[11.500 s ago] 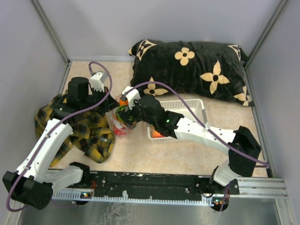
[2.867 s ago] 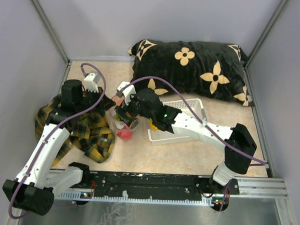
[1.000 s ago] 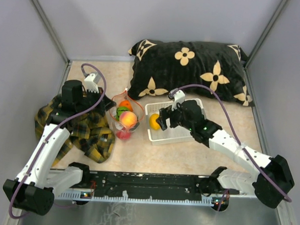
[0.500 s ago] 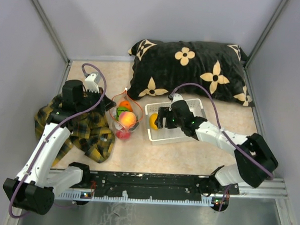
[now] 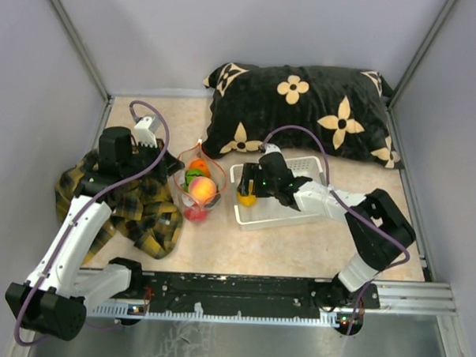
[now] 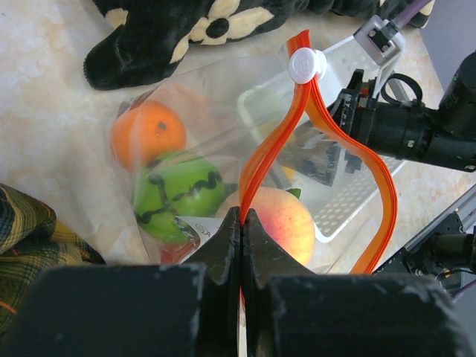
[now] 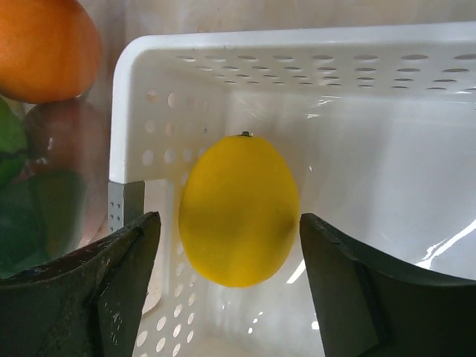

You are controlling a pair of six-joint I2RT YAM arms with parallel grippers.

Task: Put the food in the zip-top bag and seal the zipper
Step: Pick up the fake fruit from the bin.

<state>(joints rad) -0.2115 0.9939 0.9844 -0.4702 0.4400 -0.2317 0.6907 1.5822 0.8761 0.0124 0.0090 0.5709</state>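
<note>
Left wrist view: the left gripper (image 6: 242, 223) is pinched shut on the zipper (image 6: 375, 186) of the zip-top bag (image 6: 186, 97). It seems to hold that edge up so the mouth gapes towards the right for loading. Through the clear plastic show an orange fruit (image 6: 147, 134), a green striped fruit (image 6: 182, 195) and a peach fruit (image 6: 275, 219). This view shows the white slider (image 6: 306, 65) at the far end of the strip.

The top view gives the layout: the bag stands between the plaid cloth (image 5: 134, 205) on the left and the white basket (image 5: 277, 216) on the right.

The right wrist view shows what the arm hides from above. The right gripper (image 7: 229, 223) is open, one finger on each side of the yellow fruit (image 7: 238, 210), not yet clamped. That fruit lies in the basket's left end, likely the next piece for the bag.
</note>
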